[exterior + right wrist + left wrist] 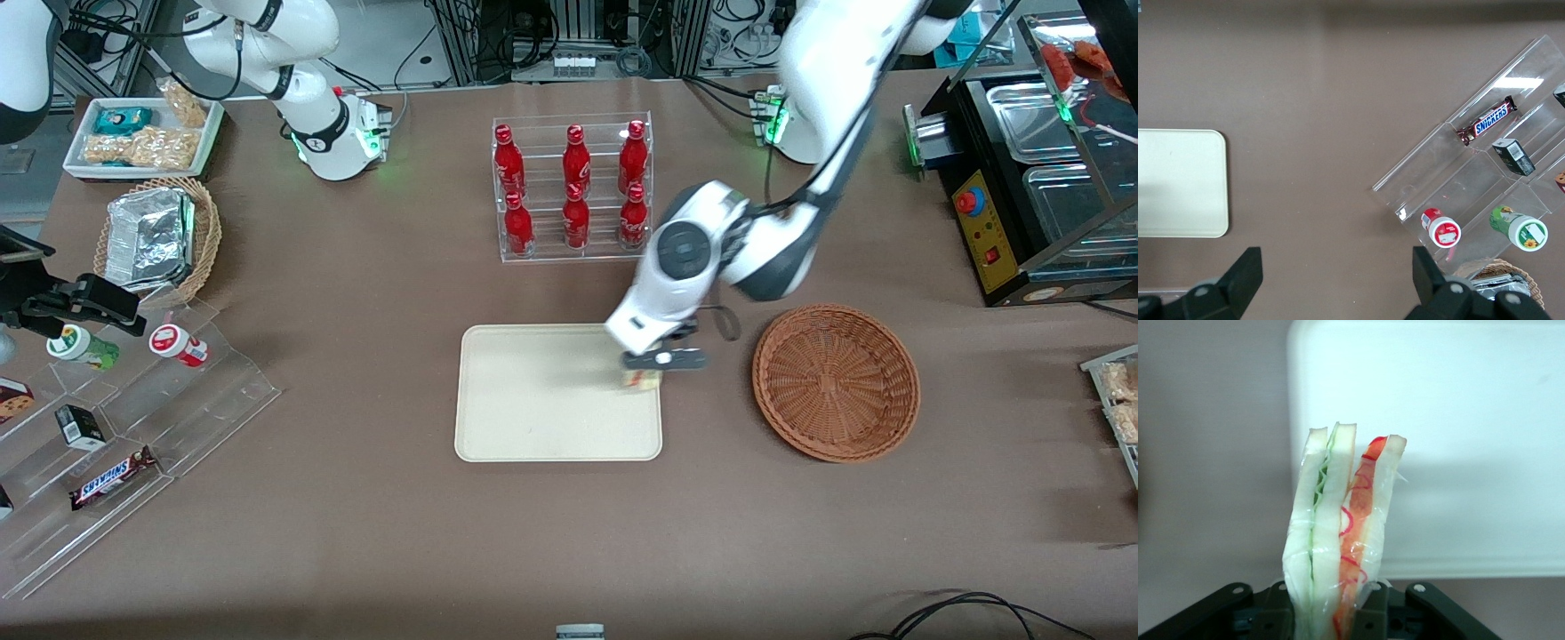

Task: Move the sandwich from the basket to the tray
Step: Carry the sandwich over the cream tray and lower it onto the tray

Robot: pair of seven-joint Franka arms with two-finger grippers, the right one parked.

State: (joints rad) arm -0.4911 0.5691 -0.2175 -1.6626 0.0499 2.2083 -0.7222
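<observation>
- I see the brown table (356, 498) spanning the whole front view, carrying everything below.
- The cream tray (533, 400) lies flat near the middle of the table, nearer the front camera than the clear rack of red bottles (573, 187).
- The reddish-brown basket (836, 382) sits beside the tray, toward the working arm's end of the table, apart from the tray, with nothing in it.
- A stepped clear display stand (133, 444) with a Snickers bar (111, 478) and small jars lies toward the parked arm's end.
- A tan wicker basket holding a foil container (151, 238) sits farther from the camera than that stand.
- My gripper (662, 360) hangs above the tray's edge nearest the basket, at the rim.
- The sandwich (1338, 533) is clamped between the fingers (1371, 613), standing on edge in clear wrap, green filling in one layer, orange-red in the other; it shows just under the gripper in the front view (642, 380), over the tray's edge.
</observation>
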